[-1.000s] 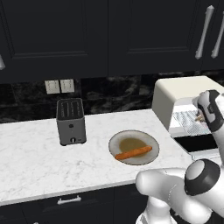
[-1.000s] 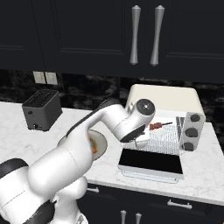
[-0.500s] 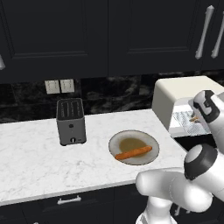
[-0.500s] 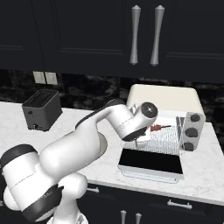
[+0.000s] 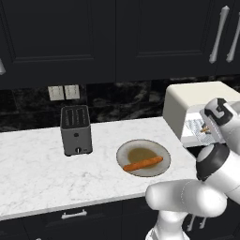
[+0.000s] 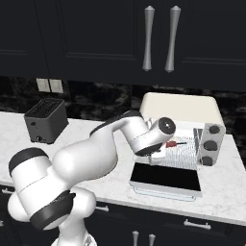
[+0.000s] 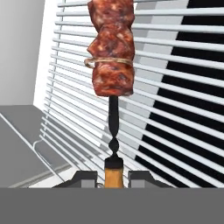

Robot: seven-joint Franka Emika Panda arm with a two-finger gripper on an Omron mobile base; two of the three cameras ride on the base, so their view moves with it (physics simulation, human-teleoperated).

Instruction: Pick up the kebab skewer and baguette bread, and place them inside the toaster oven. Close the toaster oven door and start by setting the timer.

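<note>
My claw (image 7: 113, 176) is open around the kebab skewer's orange handle in the hand view, the two dark fingertips (image 7: 85, 176) standing clear on either side of it. The meat chunks are lying on the wire rack (image 7: 175, 109), whose silver bars are running across behind them.

In the left base view I am reaching my wrist toward the toaster oven (image 5: 187, 105), with a bit of the skewer (image 5: 205, 129) showing on the rack at its mouth. The baguette bread (image 5: 143, 163) is lying on the plate (image 5: 129, 152) on the marble counter (image 5: 37, 173), well apart from the oven, and the slot toaster (image 5: 76, 130) is standing to the left of the plate.

In the right base view my arm is stretching across to the oven, the skewer (image 6: 176, 143) is lying on the rack (image 6: 185, 153), and the toaster oven door (image 6: 166, 178) is lying folded down, open, in front of it.
</note>
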